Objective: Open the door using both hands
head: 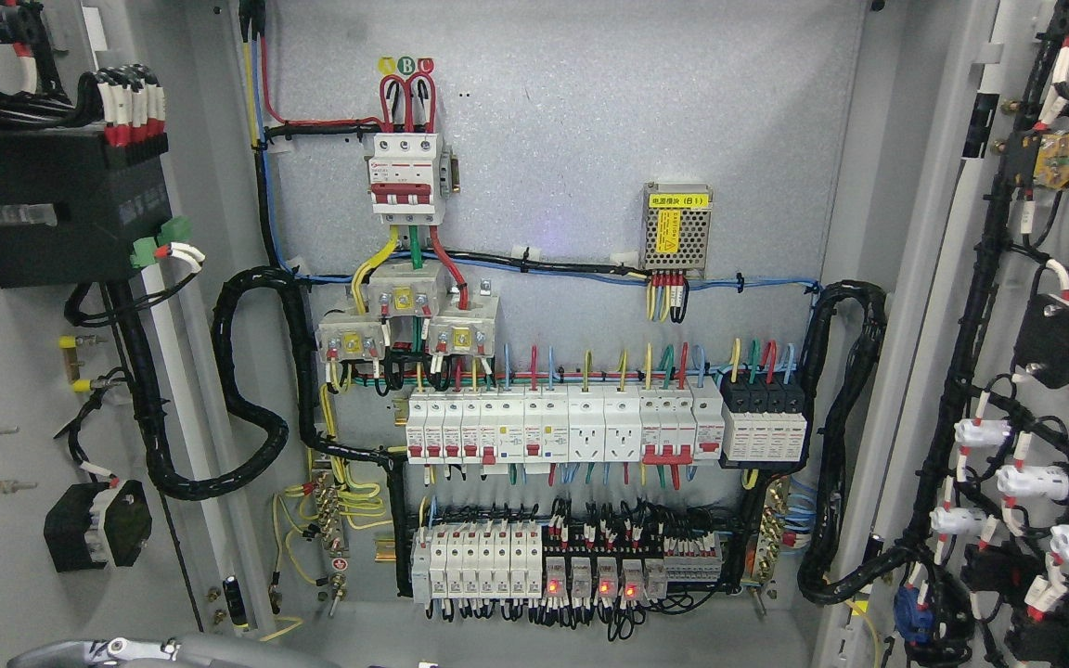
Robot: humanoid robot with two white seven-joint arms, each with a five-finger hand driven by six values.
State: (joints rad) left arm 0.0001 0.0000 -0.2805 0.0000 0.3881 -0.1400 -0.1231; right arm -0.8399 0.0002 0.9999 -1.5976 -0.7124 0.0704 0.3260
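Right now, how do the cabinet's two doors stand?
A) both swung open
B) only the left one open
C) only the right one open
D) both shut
A: the left door and the right door both show their wired inner faces, and the back panel with its switches is in full view.

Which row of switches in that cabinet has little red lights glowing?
The bottom row: several small modules right of its middle glow red at their base. The middle row and the top breaker show red levers but no lights.

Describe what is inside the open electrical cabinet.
The cabinet holds a three-pole breaker, rows of small breakers, a power supply and wiring. The backplate covers anything behind.
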